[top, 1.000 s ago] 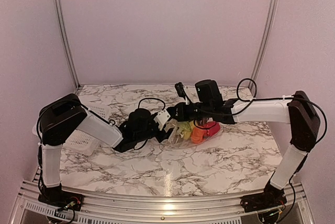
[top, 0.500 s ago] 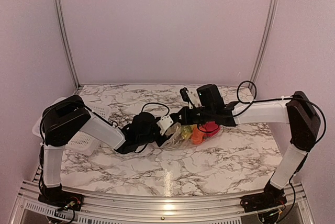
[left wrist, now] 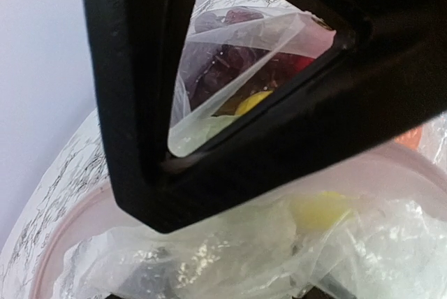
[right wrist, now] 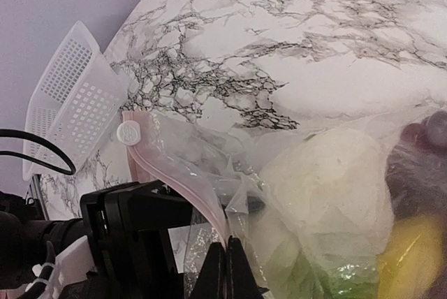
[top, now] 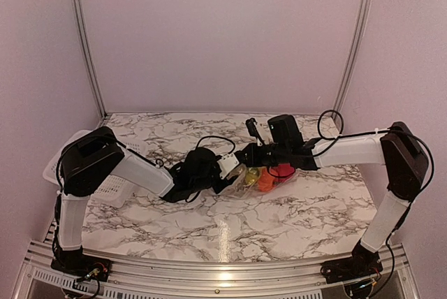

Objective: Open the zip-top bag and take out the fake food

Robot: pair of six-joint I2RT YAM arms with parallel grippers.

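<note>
Zip-top bag (top: 262,177): long axis left-right, mouth facing left fingers (left wrist: 133,103) (cannot tell whether closed); right fingers (right wrist: 213,281) clenched on its mouth film.

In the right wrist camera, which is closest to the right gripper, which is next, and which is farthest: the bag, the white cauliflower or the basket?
1. zip-top bag: pinched in the right gripper.
2. white cauliflower: inside the bag, just right.
3. white basket: far off, upper left.

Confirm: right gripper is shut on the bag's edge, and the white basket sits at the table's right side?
No: the top view shows the basket at the table's left side. The right gripper is indeed shut on the bag's edge.
</note>
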